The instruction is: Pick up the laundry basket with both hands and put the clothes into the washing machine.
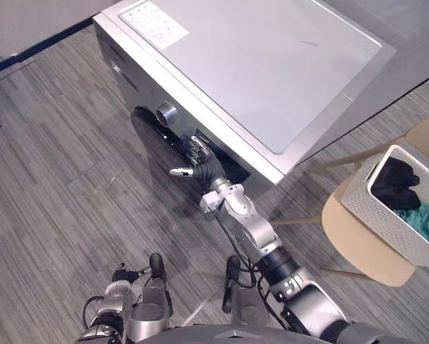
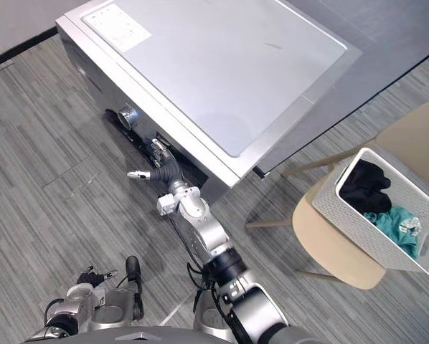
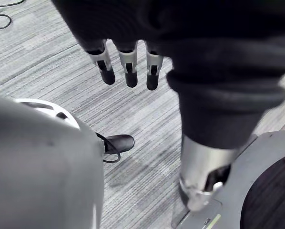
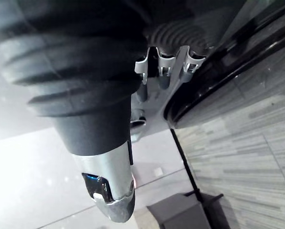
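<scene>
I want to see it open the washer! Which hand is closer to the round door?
The right hand. It is at the edge of the washing machine door, while the left hand hangs over the floor, well away from it.

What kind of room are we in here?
Probably a home-style laundry area: a front-loading washing machine, a white laundry basket of clothes on a beige chair, and grey wood-look flooring.
</scene>
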Available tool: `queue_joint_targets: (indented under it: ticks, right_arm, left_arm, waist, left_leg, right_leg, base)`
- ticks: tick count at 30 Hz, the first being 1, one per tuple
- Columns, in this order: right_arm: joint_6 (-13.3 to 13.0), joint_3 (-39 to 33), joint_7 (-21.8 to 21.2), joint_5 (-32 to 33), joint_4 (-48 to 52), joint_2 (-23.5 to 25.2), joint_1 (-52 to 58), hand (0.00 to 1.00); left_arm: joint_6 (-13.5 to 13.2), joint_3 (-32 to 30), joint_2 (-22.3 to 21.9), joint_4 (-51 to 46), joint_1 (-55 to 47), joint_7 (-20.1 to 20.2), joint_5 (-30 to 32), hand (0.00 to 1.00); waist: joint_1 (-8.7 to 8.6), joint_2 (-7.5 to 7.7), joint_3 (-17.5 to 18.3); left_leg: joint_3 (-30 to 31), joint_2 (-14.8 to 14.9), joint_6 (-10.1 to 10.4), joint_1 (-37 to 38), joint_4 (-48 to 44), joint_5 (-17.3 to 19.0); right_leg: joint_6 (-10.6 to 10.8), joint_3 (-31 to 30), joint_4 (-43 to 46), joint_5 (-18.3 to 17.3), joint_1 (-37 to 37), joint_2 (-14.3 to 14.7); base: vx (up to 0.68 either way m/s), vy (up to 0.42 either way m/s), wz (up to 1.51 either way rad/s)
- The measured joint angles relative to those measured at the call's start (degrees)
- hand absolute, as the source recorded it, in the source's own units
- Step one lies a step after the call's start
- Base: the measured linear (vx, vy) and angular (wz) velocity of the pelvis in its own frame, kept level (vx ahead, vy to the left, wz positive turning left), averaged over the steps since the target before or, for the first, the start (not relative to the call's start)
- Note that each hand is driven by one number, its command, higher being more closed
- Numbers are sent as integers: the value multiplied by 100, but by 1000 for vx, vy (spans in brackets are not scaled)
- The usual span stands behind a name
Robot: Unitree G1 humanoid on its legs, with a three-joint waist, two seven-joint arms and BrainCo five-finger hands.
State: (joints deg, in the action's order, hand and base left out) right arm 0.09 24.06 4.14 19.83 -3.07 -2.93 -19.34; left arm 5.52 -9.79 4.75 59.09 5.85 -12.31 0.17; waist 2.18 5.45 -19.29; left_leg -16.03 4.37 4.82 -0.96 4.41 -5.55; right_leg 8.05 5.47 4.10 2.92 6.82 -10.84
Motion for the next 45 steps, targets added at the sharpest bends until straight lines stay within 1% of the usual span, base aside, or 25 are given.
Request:
queue_joint_targets:
  ticks: [5, 8, 11, 13, 18, 20, 22, 23, 24, 26, 27, 28, 29, 30, 33, 34, 35, 37, 39, 43, 44, 45]
  right_arm:
    - [-15, 19, -126, -1, 516, -279, 889, 0]
    - [-16, 6, -253, -4, 542, -426, 1262, 0]
    - [-16, 10, -273, -27, 531, -458, 1364, 0]
    - [-20, 24, -273, -224, 466, -446, 1324, 0]
    - [-16, 176, -217, -451, -472, -394, 557, 0]
    - [-13, 170, -149, -453, -593, -348, 359, 0]
    - [-3, 152, -50, -468, -880, -243, 40, 0]
    - [13, 106, 33, -596, -1003, -178, -147, 0]
    - [12, -3, 107, -676, -1145, -102, -407, 0]
    - [12, -43, 232, -676, -1291, -46, -656, 0]
    - [14, -195, 275, -678, -1546, 27, -954, 0]
    - [14, -233, 341, -697, -1604, 56, -1053, 0]
    - [-23, -238, 478, -832, -1590, 92, -1129, 0]
    - [-44, -260, 501, -875, -1599, 108, -1157, 0]
    - [-34, -537, 689, -908, -2100, 246, -1606, 0]
    - [-105, -702, 830, -914, -2251, 284, -1723, 0]
    - [-147, -753, 905, -913, -2282, 299, -1756, 0]
    - [-135, -833, 977, -922, -2500, 299, -1938, 0]
    - [-114, -869, 1000, -953, -2525, 289, -2001, 0]
    - [-123, -671, 1019, -1035, -2544, 208, -1992, 0]
    - [-132, -417, 998, -1059, -2535, 147, -1935, 0]
    - [-211, -130, 968, -1070, -2457, 128, -1816, 0]
  left_arm:
    - [70, 115, 45, 9, -9, 4, 8, 0]
    - [77, 210, 63, 9, -51, 8, 14, 0]
    - [74, 322, 81, 6, -55, 10, 17, 0]
    - [70, 331, 82, 2, -54, 10, 18, 0]
    - [57, 394, 79, -16, -31, -10, 4, 0]
    - [56, 482, 79, -24, -16, -26, 1, 0]
    - [49, 510, 78, -85, -13, -44, -7, 0]
    - [40, 546, 66, -124, -8, -110, -13, 0]
    - [11, 550, 27, -190, 11, -156, -57, 0]
    - [-14, 546, 9, -241, 31, -195, -135, 0]
    - [-59, 543, -16, -309, 41, -231, -240, 0]
    - [-62, 542, -28, -353, 45, -234, -242, 0]
    - [-64, 543, -28, -380, 65, -236, -252, 0]
    - [-64, 544, -24, -402, 67, -240, -269, 0]
    - [-64, 600, -33, -440, 108, -250, -358, 0]
    - [-67, 639, -46, -443, 142, -257, -411, 0]
    - [-81, 651, -51, -449, 152, -267, -464, 0]
    - [-113, 718, -55, -455, 159, -362, -474, 0]
    - [-118, 781, -56, -457, 185, -376, -514, 0]
    - [-125, 826, -50, -473, 190, -405, -572, 0]
    - [-125, 850, -50, -472, 190, -407, -572, 0]
    - [-124, 883, -48, -469, 190, -408, -571, 0]
  waist:
    - [-102, 3, 0]
    - [-252, 2, -1]
    - [-278, 2, -1]
    - [-271, 2, -1]
    - [-259, -14, -10]
    - [-270, -38, -24]
    - [-222, -58, -39]
    - [-204, -99, -68]
    - [-150, -154, -141]
    - [-129, -209, -242]
    - [-57, -252, -277]
    - [-38, -273, -299]
    - [-62, -298, -368]
    - [-69, -301, -398]
    - [-60, -363, -439]
    - [-47, -416, -482]
    - [-42, -435, -509]
    - [-26, -460, -524]
    - [-3, -495, -544]
    - [20, -505, -552]
    - [19, -505, -552]
    - [9, -504, -551]
  left_leg:
    - [-139, 14, 4, 2, 2, 3]
    - [-159, 22, 7, 4, 3, 1]
    - [-198, 33, 14, 0, 3, -4]
    - [-229, 35, 15, -8, 3, -5]
    - [-216, 29, 6, -153, 1, -66]
    - [-114, 29, 3, -221, 1, -106]
    - [-29, 33, 1, -288, 1, -144]
    - [49, 31, -11, -335, 1, -174]
    - [130, 25, -23, -402, 2, -208]
    - [209, 25, -22, -453, 3, -239]
    - [251, 28, -17, -593, 4, -282]
    - [272, 28, -28, -651, 4, -315]
    - [355, 28, -34, -721, 6, -360]
    - [383, 33, -34, -741, 7, -377]
    - [526, 42, 7, -934, 40, -447]
    - [617, 43, -5, -1007, 42, -500]
    - [668, 44, 8, -1027, 42, -519]
    - [816, 50, 2, -1058, 43, -519]
    - [902, 49, 6, -1107, 43, -521]
    - [993, 68, 14, -1140, 42, -527]
    - [1000, 79, 27, -1137, 42, -536]
    - [1006, 90, 30, -1127, 42, -538]
  right_leg:
    - [2, -157, 64, 3, 125, 26]
    - [7, -183, 62, 21, 137, 36]
    - [11, -224, 53, 45, 166, 54]
    - [10, -256, 45, 66, 194, 61]
    - [5, -260, 15, 142, 320, 61]
    - [4, -160, 15, 142, 321, 48]
    - [-4, -86, 15, 148, 335, 46]
    - [-5, 1, 23, 148, 330, 32]
    - [-8, 69, 39, 150, 350, 19]
    - [-9, 147, 61, 150, 356, 7]
    - [-14, 166, 107, 152, 500, 4]
    - [-21, 181, 117, 160, 544, 4]
    - [-31, 269, 118, 168, 561, -2]
    - [-34, 299, 123, 170, 564, -1]
    - [-69, 417, 187, 172, 702, -7]
    - [-92, 492, 192, 176, 714, -8]
    - [-93, 529, 209, 176, 715, -12]
    - [-67, 586, 239, 157, 722, -20]
    - [-67, 617, 248, 157, 734, -19]
    - [-68, 618, 240, 158, 735, -2]
    - [-69, 618, 240, 159, 733, 8]
    - [-69, 621, 241, 159, 728, 20]
  base:
    - [-18, -4, -15]
    - [-17, -5, -6]
    - [-13, -5, -7]
    - [-11, -3, -11]
    - [-9, -3, 0]
    - [-7, -6, 24]
    - [-15, -3, 27]
    - [-29, 6, 33]
    - [-34, 9, 35]
    - [-48, 14, 24]
    - [-56, 14, 16]
    - [-57, 12, 22]
    - [-26, 2, 21]
    - [-44, 6, 25]
    - [-66, 5, 23]
    - [-66, 5, 28]
    - [-91, -2, 29]
    - [-66, -17, 17]
    - [-40, -13, 15]
    - [-9, -25, 5]
    - [37, -39, -4]
    - [51, -49, -5]
